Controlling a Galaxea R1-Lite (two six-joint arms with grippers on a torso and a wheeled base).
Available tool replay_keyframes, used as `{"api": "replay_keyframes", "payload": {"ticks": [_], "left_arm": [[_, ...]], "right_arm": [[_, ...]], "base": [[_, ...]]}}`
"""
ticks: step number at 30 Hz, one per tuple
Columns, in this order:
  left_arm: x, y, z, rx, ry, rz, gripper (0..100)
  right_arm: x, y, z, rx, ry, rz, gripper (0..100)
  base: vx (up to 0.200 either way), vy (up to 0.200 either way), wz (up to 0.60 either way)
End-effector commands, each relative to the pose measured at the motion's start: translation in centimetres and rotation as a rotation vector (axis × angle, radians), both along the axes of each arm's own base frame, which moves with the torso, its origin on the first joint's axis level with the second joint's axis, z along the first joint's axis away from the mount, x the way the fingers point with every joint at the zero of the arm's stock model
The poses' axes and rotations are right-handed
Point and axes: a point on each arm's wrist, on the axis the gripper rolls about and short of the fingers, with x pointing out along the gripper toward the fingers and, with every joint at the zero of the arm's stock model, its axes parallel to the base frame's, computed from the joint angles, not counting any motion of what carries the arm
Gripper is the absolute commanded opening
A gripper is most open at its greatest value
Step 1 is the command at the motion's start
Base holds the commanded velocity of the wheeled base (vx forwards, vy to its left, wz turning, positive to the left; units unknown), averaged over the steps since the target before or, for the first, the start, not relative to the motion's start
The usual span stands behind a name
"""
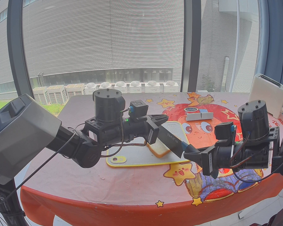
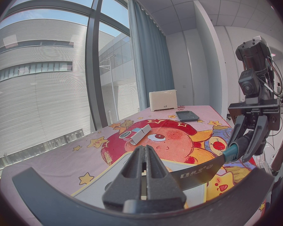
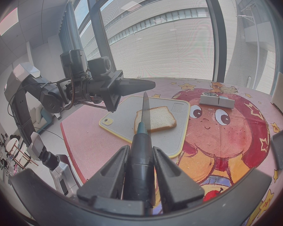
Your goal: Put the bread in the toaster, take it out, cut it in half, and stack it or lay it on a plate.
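Note:
A slice of bread (image 1: 158, 148) (image 3: 158, 119) lies flat on the white cutting board (image 1: 136, 156) (image 3: 121, 120). My right gripper (image 1: 191, 154) (image 3: 141, 156) (image 2: 246, 142) is shut on the teal handle of a knife (image 1: 172, 138) (image 3: 145, 110). Its blade hangs edge-down just above the middle of the slice. My left gripper (image 1: 160, 119) (image 2: 144, 167) (image 3: 146, 85) is shut with nothing in it and hovers over the board's far side, above the bread. The white toaster (image 1: 269, 94) (image 2: 163, 100) stands at the far right of the table.
A small grey and blue block (image 1: 199, 114) (image 3: 217, 100) lies on the cartoon tablecloth behind the board. A dark rectangular tray (image 2: 187, 115) (image 3: 281, 148) sits near the toaster. The table's front edge is close below the board, and windows stand behind the table.

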Motion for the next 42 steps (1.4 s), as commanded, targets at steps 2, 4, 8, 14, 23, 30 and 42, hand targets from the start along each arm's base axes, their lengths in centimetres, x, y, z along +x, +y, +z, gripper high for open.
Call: {"api": "replay_keyframes", "payload": {"ticks": [2, 4, 8, 14, 23, 30, 42], "left_arm": [[-0.2, 0.0, -0.3, 0.010, 0.005, -0.002, 0], [-0.2, -0.1, -0.3, 0.009, 0.006, -0.005, 0], [-0.3, -0.4, -0.7, 0.014, 0.013, -0.013, 0], [-0.2, -0.5, -1.2, 0.019, 0.017, -0.012, 0], [-0.1, -0.5, -2.3, 0.034, 0.039, -0.006, 0], [0.0, -0.6, -2.8, 0.038, 0.044, -0.006, 0], [0.0, -0.6, -3.1, 0.042, 0.050, -0.006, 0]], "right_arm": [[0.0, 0.0, -0.1, -0.002, 0.003, 0.000, 0], [0.0, 0.0, -0.1, -0.002, 0.003, 0.000, 0], [0.0, 0.0, -0.1, -0.001, 0.003, -0.001, 0], [0.0, 0.0, -0.1, -0.003, 0.006, -0.001, 0], [0.1, 0.0, -0.6, -0.014, 0.021, -0.003, 0], [0.1, 0.0, -0.9, -0.022, 0.030, -0.003, 0], [0.1, 0.0, -1.1, -0.026, 0.036, -0.003, 0]], "base": [[0.000, 0.000, 0.00], [0.000, 0.000, 0.00], [0.000, 0.000, 0.00], [0.000, 0.000, 0.00], [0.000, 0.000, 0.00], [0.000, 0.000, 0.00], [0.000, 0.000, 0.00]]}}
